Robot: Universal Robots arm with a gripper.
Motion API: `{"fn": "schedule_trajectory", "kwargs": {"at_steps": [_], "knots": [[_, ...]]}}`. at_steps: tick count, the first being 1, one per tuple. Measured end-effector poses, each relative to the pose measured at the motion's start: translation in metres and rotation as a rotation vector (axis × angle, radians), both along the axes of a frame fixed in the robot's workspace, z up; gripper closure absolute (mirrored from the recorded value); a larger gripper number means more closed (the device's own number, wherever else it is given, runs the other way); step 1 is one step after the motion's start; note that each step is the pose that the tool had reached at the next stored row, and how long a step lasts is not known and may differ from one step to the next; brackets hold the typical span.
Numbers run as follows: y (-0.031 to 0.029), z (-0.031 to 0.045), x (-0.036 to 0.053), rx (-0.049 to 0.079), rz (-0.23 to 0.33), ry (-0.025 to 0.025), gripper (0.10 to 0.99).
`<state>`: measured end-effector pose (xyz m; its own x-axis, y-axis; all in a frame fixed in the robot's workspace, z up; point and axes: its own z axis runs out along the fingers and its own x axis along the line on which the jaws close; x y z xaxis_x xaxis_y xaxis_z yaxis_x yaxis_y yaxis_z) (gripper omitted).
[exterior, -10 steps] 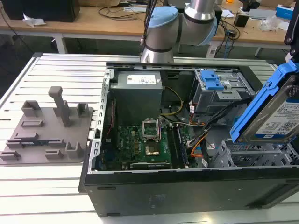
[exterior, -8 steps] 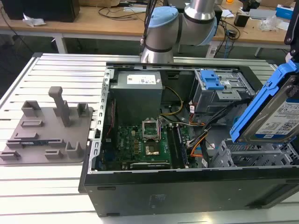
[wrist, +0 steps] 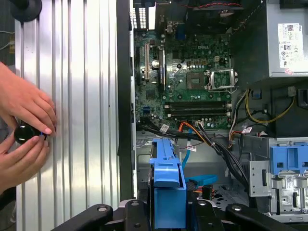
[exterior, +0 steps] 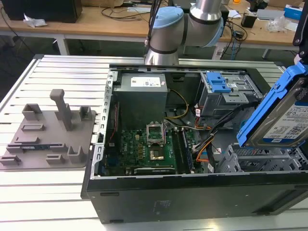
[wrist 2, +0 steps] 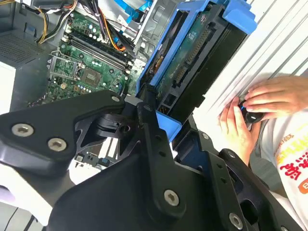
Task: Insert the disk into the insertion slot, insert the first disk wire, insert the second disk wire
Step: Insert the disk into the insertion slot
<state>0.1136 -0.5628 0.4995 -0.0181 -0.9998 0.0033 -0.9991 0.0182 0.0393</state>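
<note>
The disk (exterior: 281, 120), a silver drive with a white label in a bright blue caddy, hangs tilted on edge over the open computer case at the exterior view's right. My gripper (wrist 2: 162, 114) is shut on it, with a black finger (wrist 2: 146, 107) pressed to the caddy's blue end. In the first wrist view the caddy's narrow edge (wrist: 166, 179) rises from between the gripper (wrist: 166, 215) links. The insertion slot (exterior: 260, 162), a grey perforated cage, lies just below the disk, apart from it. Disk wires (exterior: 206, 144) trail loose beside the cage.
A grey bay with a blue latch (exterior: 220, 86) stands behind the cage. The motherboard (exterior: 151, 147) and the power supply (exterior: 143, 96) fill the case's other half. A grey fixture plate (exterior: 48, 137) lies on the slatted table. A person's hands (wrist: 24, 127) hold a small black object beside the case.
</note>
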Motion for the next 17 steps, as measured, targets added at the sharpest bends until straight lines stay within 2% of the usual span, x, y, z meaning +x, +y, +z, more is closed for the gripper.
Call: {"fn": "schedule_trajectory", "kwargs": {"at_steps": [5,8,12,14,17], "knots": [[0.0000,0.0002,0.0000,0.001,0.000,-0.0001,0.722],[-0.0001,0.0000,0.0000,0.014,0.000,-0.0004,0.722],[-0.0012,0.0000,0.0000,0.040,0.000,-0.0015,0.722],[-0.0015,0.0000,-0.0001,0.045,0.000,-0.0015,0.722],[-0.0015,0.0000,0.0000,0.045,0.000,-0.0016,0.722]]}}
